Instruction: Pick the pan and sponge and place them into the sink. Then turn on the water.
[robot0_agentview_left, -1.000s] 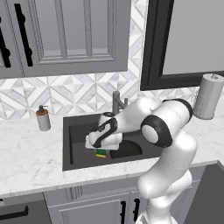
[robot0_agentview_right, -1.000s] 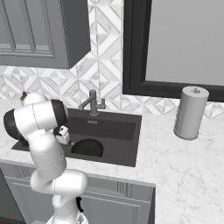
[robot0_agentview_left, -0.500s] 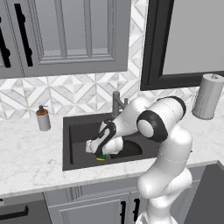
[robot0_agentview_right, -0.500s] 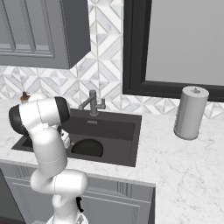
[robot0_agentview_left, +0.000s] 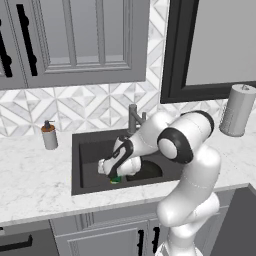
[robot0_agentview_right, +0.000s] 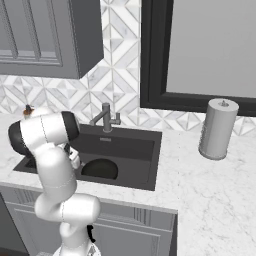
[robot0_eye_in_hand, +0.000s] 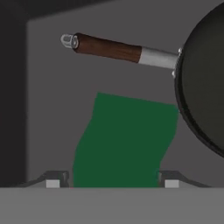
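Note:
The dark grey sink (robot0_agentview_left: 88, 149) is set into the white marble counter. The black pan (robot0_agentview_left: 148, 170) lies in its right half, and in the hand view the pan (robot0_eye_in_hand: 204, 87) lies at the right with its reddish-brown handle (robot0_eye_in_hand: 109, 47) pointing left. My gripper (robot0_agentview_left: 112, 172) reaches down into the left half of the basin. The green sponge (robot0_eye_in_hand: 127, 140) sits between its two fingertips and spans the gap from one to the other. A bit of the sponge (robot0_agentview_left: 115, 179) shows under the hand, just above the sink floor. The faucet (robot0_agentview_left: 134, 117) stands behind the basin, with no water seen.
A grey soap dispenser (robot0_agentview_left: 49, 135) stands on the counter left of the sink. A paper towel roll (robot0_agentview_left: 238, 110) stands at the far right. Cabinets hang above the counter. The sink wall (robot0_eye_in_hand: 17, 96) rises close to the hand's left.
The hand has gone down and a little left into the basin with the sponge. The pan lies where it was.

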